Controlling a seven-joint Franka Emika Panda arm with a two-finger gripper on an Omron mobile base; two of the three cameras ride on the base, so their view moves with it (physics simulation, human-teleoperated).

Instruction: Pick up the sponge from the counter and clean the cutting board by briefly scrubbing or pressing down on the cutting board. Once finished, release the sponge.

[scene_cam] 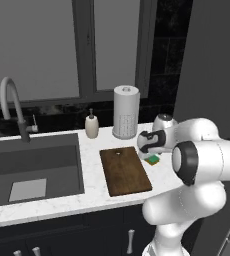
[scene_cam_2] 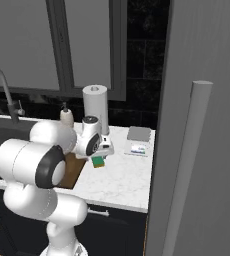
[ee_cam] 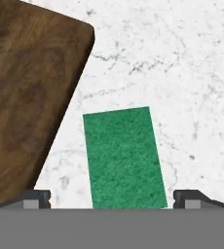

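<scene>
In the hand view the sponge (ee_cam: pixel 123 158) lies at lower centre on the counter (ee_cam: pixel 182 73), green face up, just right of the cutting board (ee_cam: pixel 26 97) filling the upper left. The gripper (ee_cam: pixel 112 197) hangs above it, fingers (ee_cam: pixel 36 198) spread wide on either side, not touching the sponge

A paper towel roll (scene_cam: pixel 125 111) stands beside a soap dispenser (scene_cam: pixel 91 124), right of the sink (scene_cam: pixel 47 160).
</scene>
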